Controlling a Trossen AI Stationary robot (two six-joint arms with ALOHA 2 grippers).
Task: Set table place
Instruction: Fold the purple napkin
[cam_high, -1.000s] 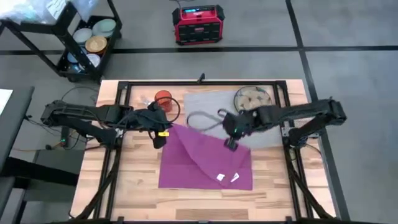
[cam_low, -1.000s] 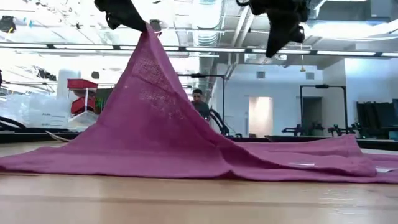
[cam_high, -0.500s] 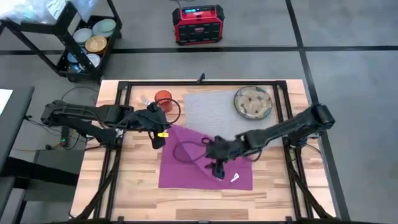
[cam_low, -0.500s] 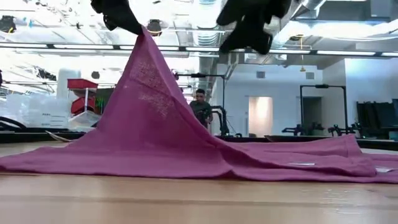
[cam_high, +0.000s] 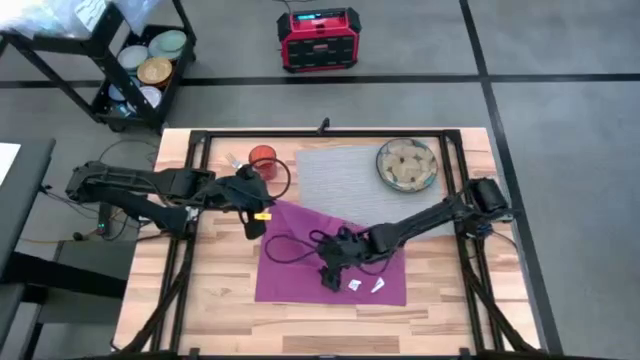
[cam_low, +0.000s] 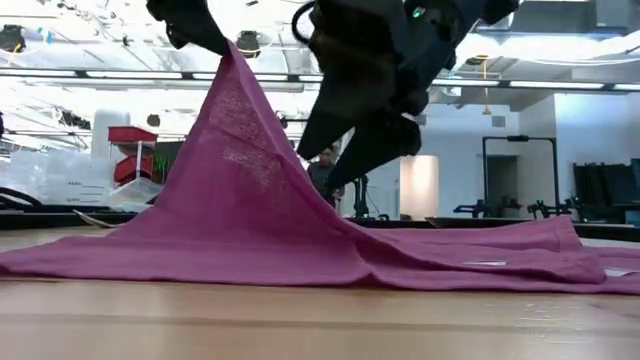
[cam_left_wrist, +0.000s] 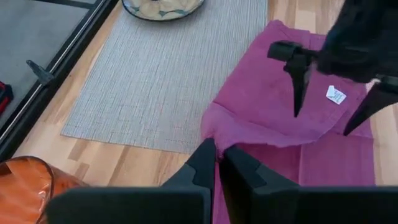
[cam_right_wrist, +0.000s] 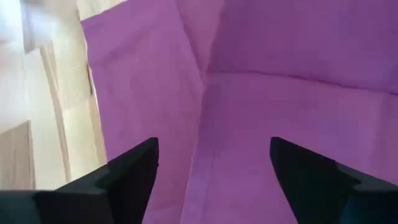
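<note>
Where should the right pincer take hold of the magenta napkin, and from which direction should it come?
Probably at a free edge of the napkin lying flat on the table, near its white tag, coming straight down. The left pincer already pinches one corner and lifts it into a peak, so the flat side is what remains. The right pincer hovers open above that flat part.

Off the table there's a red and black box-shaped device (cam_high: 318, 39) sitting on the grey floor — looks like a power station or radio, can't tell which. A black cart (cam_high: 120, 70) holds stacked bowls (cam_high: 156, 57) on its lower shelf. Low view — a person (cam_low: 322, 170) stands far back in the room.
</note>
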